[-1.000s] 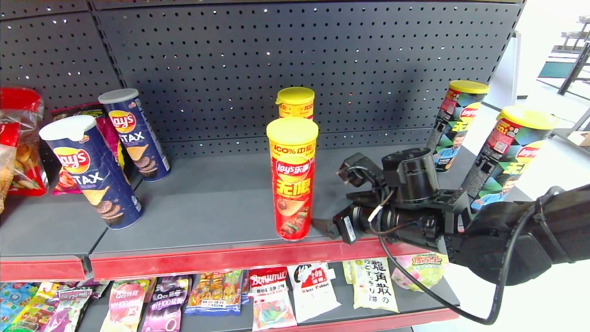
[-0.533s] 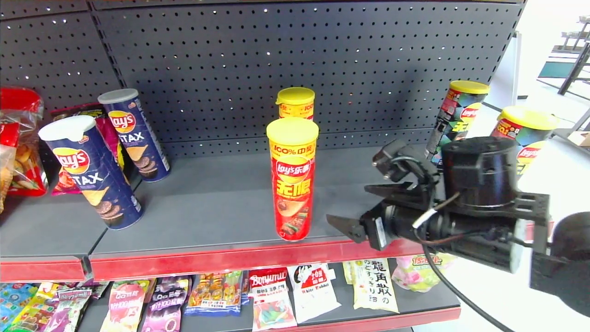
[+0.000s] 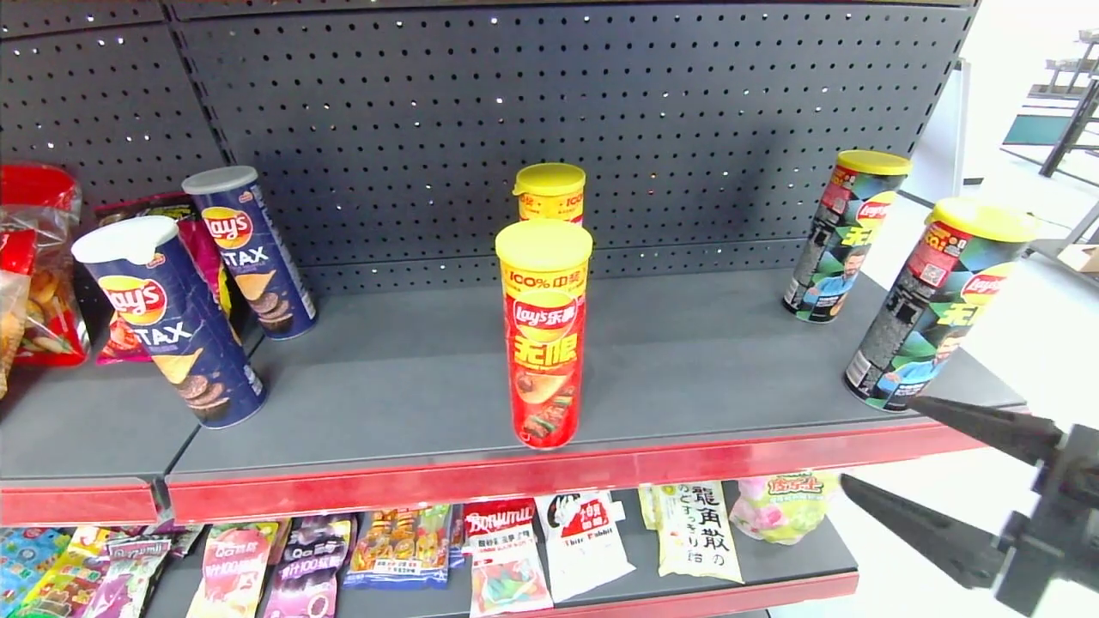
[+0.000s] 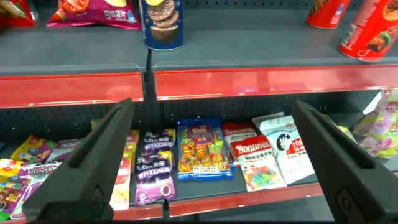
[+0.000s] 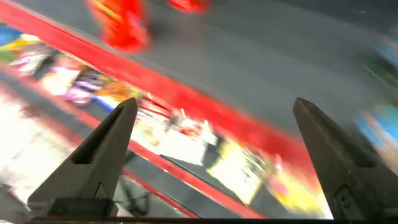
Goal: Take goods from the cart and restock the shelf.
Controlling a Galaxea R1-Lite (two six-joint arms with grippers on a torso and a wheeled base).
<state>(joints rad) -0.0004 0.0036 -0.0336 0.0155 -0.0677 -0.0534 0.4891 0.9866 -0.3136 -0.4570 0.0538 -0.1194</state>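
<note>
Nearest me, the right hand (image 3: 883,439) hangs low off the right front corner of the shelf (image 3: 412,378), fingers spread wide with nothing between them. The left hand (image 4: 212,104) is likewise spread and empty, facing the sweet packets (image 4: 199,155) on the lower tier. I take the step in hand to be fetching the next item from the cart, which I can't see from here. To do it well, the right hand should steer clear of the nearer dark can (image 3: 936,309), which stands by that corner and looks easy to topple. At the red front lip (image 3: 429,485) the red can (image 3: 545,343) stands upright, barely inside the edge, with another yellow-lidded can (image 3: 550,190) behind it. The bare board between the red can and the dark cans looks like the natural slot for the next item. It should go in deeper, upright, with its label facing out.
</note>
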